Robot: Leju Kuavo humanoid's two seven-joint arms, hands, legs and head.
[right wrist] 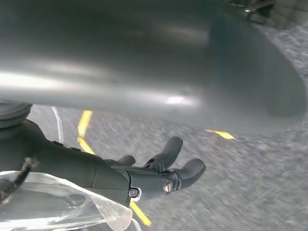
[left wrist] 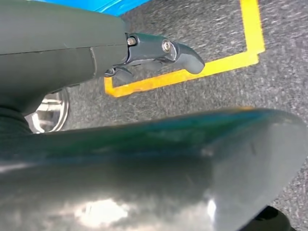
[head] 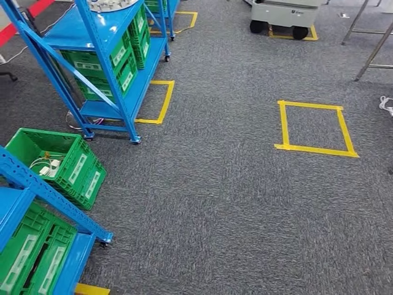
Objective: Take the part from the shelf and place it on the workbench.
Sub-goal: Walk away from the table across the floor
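In the head view a blue shelf (head: 106, 55) stands at the back left with green crates (head: 125, 58) on its levels. A second blue shelf (head: 27, 184) with green crates is close at the lower left. What lies in the shelf crates cannot be made out. In the left wrist view my left hand (left wrist: 109, 53) hangs over the carpet with its dark fingers (left wrist: 163, 50) straight and nothing in it. My right hand (right wrist: 120, 175) also hangs over the carpet, fingers (right wrist: 181, 173) stretched out and apart. Clear plastic film (right wrist: 54, 207) shows close by its wrist, outside the fingers.
A green crate (head: 60, 163) holding white items sits on the grey carpet between the shelves. Yellow tape squares (head: 315, 126) mark the floor. A white wheeled cart (head: 282, 15) stands at the back, and metal legs (head: 371, 49) at the back right.
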